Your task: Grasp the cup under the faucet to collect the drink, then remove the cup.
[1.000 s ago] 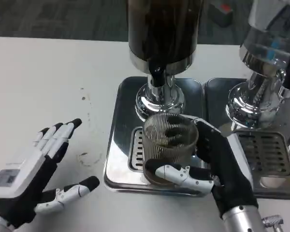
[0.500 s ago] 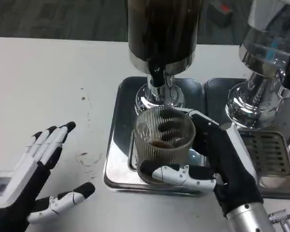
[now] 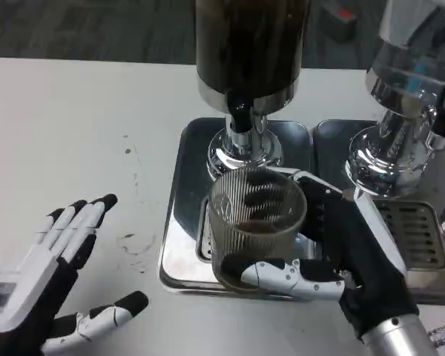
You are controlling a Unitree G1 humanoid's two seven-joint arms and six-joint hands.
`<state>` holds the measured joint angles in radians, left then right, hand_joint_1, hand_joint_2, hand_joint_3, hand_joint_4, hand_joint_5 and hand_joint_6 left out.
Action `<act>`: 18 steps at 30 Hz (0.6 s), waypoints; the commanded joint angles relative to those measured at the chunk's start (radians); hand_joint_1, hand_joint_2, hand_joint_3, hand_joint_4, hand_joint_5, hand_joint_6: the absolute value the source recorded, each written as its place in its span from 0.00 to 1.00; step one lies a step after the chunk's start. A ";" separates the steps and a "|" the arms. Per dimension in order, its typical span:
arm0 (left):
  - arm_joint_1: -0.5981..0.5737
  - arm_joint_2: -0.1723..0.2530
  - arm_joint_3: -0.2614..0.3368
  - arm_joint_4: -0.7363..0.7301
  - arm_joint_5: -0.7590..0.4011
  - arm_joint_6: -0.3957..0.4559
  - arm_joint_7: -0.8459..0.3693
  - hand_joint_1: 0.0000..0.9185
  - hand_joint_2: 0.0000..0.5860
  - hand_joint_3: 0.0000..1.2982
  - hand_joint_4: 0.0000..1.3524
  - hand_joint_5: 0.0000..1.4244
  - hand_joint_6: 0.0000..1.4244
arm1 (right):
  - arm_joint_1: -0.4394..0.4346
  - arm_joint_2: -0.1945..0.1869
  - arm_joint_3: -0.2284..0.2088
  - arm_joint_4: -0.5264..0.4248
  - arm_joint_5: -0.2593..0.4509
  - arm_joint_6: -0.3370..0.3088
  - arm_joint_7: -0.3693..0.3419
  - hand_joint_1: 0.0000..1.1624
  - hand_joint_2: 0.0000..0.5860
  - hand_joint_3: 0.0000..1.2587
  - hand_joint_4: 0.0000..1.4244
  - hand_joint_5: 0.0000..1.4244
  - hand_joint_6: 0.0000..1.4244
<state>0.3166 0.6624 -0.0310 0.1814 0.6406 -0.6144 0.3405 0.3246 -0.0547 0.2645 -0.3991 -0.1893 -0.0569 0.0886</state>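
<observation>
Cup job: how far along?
Done: the right hand grips the ribbed cup above the drip tray below the dark dispenser's faucet. In hand: a little dark liquid in the cup; no stream visible. Left: fill, then remove. The left hand waits open.

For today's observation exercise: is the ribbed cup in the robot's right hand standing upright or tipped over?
Upright. The cup has its open rim facing up, below the dark faucet, with the right hand wrapped round its side.
</observation>
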 commanded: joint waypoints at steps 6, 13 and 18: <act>0.009 -0.025 -0.003 -0.007 0.008 0.011 -0.007 0.00 0.27 0.00 0.00 0.00 0.00 | 0.009 0.023 0.004 -0.029 0.017 -0.005 -0.019 0.83 0.39 0.36 0.40 0.48 0.69; 0.005 -0.028 -0.004 -0.002 0.008 0.009 -0.006 0.00 0.27 0.00 0.00 0.00 0.00 | 0.007 0.033 0.006 -0.023 0.016 -0.011 -0.033 0.83 0.39 0.36 0.41 0.48 0.69; 0.002 -0.031 -0.008 0.000 0.009 0.009 -0.009 0.00 0.27 0.00 0.00 0.00 0.00 | 0.010 0.041 0.007 -0.016 0.018 -0.013 -0.044 0.83 0.39 0.36 0.41 0.48 0.69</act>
<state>0.3194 0.6362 -0.0328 0.1775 0.6409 -0.6076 0.3405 0.3371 -0.0313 0.2708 -0.3991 -0.1894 -0.0552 0.0608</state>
